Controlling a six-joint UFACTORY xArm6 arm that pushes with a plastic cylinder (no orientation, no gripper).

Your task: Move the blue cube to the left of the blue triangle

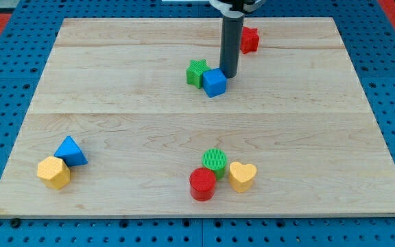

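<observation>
The blue cube (214, 82) sits on the wooden board (149, 110) at upper centre, touching the green star (197, 73) on its left. My tip (229, 75) is at the cube's upper right edge, touching it. The blue triangle (70, 151) lies far off at the view's lower left, against the yellow block (53, 171).
A red star (250, 40) stands just right of the rod near the view's top. A green cylinder (215, 160), a red cylinder (202, 184) and a yellow heart (242, 175) cluster at the bottom centre.
</observation>
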